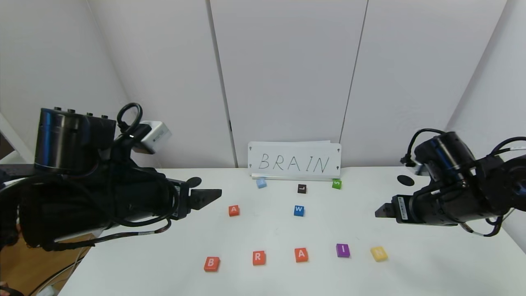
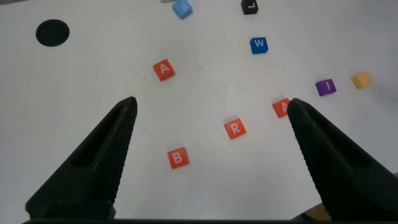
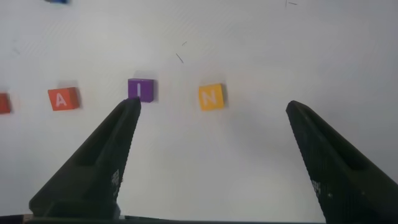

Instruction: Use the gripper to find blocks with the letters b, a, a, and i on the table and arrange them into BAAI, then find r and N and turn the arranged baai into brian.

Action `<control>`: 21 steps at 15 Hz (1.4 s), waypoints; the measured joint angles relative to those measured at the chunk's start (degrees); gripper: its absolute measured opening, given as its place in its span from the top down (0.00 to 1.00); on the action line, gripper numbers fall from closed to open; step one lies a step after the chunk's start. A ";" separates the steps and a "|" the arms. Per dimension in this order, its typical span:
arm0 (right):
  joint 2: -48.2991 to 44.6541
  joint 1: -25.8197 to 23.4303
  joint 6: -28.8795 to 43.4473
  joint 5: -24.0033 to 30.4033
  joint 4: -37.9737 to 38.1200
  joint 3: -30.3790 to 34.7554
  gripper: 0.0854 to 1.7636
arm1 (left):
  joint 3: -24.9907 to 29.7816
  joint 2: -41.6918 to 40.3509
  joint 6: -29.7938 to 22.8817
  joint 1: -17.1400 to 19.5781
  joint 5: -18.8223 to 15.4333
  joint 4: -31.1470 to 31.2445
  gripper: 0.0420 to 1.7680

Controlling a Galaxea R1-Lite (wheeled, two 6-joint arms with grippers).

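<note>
**Five tiles in a row, both grippers held clear**

The white table (image 1: 431, 263) fills the scene, with a black round hole (image 1: 405, 180) near each far corner. Over its left side hangs the left gripper (image 1: 205, 198), fingers spread wide and grasping nothing; over the right side hangs the right gripper (image 1: 380, 211), likewise spread and empty, above the tiles and touching none.

At the back stands a white card (image 1: 294, 161) with BRAIN written by hand.

Along the near edge lies a spaced row, none touching: orange-red B (image 1: 211, 263), R (image 1: 258, 257), orange-red A (image 1: 301, 254), purple I (image 1: 342, 250), and yellow N (image 1: 379, 253).

Farther back, a second orange-red A (image 1: 234, 210) sits alone, with a blue W (image 1: 298, 210), black L (image 1: 301, 188), green S (image 1: 336, 184) and a light-blue tile (image 1: 261, 183) near the card.
</note>
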 joint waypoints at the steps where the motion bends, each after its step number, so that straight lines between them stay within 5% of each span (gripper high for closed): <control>1: -2.12 -0.07 -0.01 -0.04 1.12 -0.39 0.04 | 0.11 -1.19 0.66 0.00 0.62 0.13 0.03; 13: -33.29 -3.19 -0.09 -1.12 16.34 -0.69 0.04 | 1.65 -26.25 2.84 0.17 12.17 19.43 0.03; 21: -59.01 -11.15 -5.53 -1.60 23.72 6.25 0.04 | 5.51 -50.14 6.63 10.89 11.62 33.90 0.03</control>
